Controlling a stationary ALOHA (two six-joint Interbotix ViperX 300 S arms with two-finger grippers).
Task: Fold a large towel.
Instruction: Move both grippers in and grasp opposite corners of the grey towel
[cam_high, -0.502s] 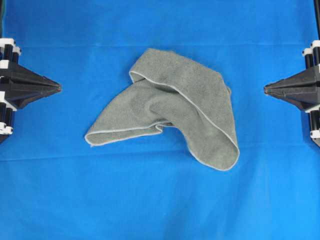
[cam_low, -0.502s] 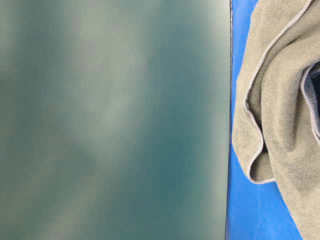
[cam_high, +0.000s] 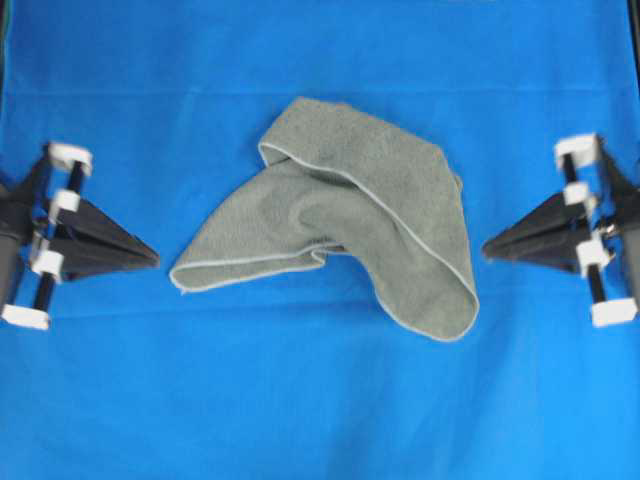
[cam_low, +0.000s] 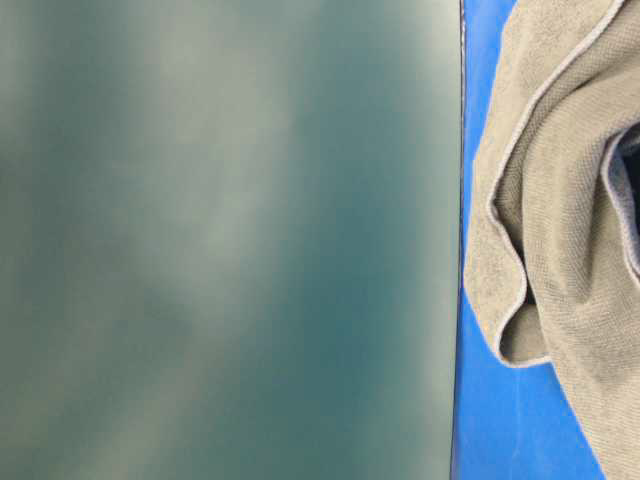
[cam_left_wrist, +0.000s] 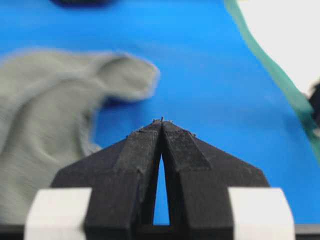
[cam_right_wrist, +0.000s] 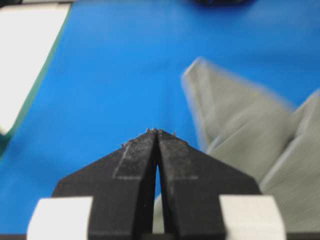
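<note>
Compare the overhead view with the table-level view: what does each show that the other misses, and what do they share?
Only the overhead view shows the whole towel lying crumpled, with the left pincer and right pincer to either side of it, both shut, empty and clear of the cloth. Only the table-level view shows a blurred dark green surface filling most of the frame, plus the towel's terry weave and curled hem up close. Both show the towel on the blue sheet.

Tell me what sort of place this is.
Probably a robot test bench for cloth handling: a bright blue sheet covers the work surface, one crumpled towel lies on it, and the left gripper and right gripper flank it.
</note>
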